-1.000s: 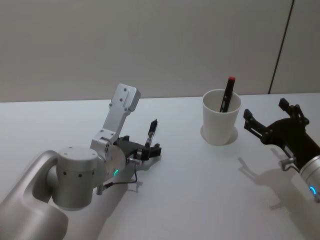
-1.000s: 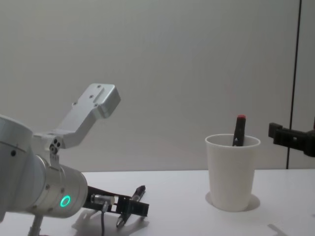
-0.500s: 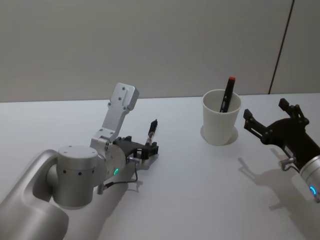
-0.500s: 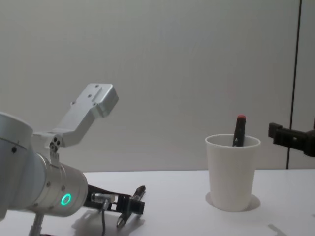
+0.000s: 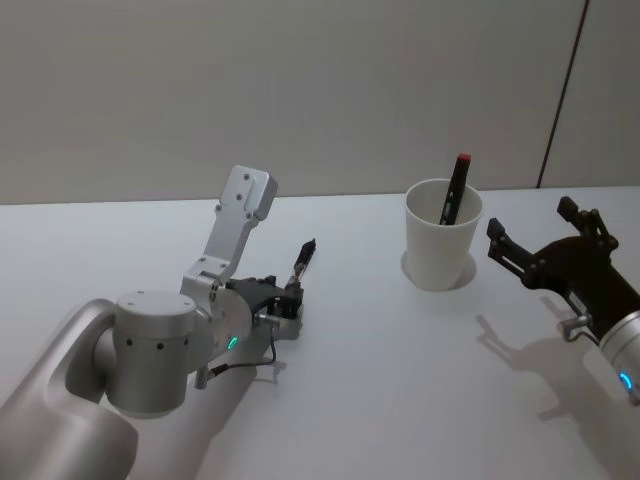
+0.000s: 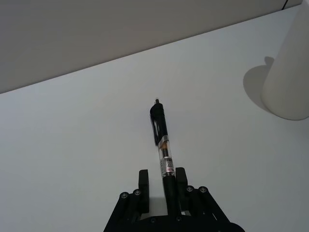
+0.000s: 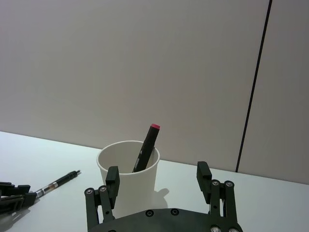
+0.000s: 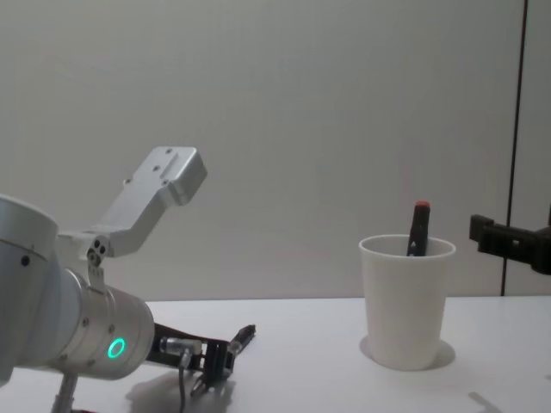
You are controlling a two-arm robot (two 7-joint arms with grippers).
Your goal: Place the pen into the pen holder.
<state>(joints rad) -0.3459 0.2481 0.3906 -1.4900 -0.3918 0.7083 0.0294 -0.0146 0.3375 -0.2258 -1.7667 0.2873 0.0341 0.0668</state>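
Jaws of left gripper (image 6: 162,180) now closing on pen (image 6: 162,145), narrower than before; right gripper (image 7: 159,176) spread beside pen holder (image 5: 441,235)

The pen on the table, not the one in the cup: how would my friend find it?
Start at the white paper cup on the white table and look to the robot's left. A slim black pen with a clear middle lies there, its lower end between the left gripper's closing fingers. Unlike the black, red-capped pen standing in the cup, it lies low and has no red.

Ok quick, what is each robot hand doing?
Left gripper: closing on the black-and-clear click pen.
Right gripper: open, holding nothing.
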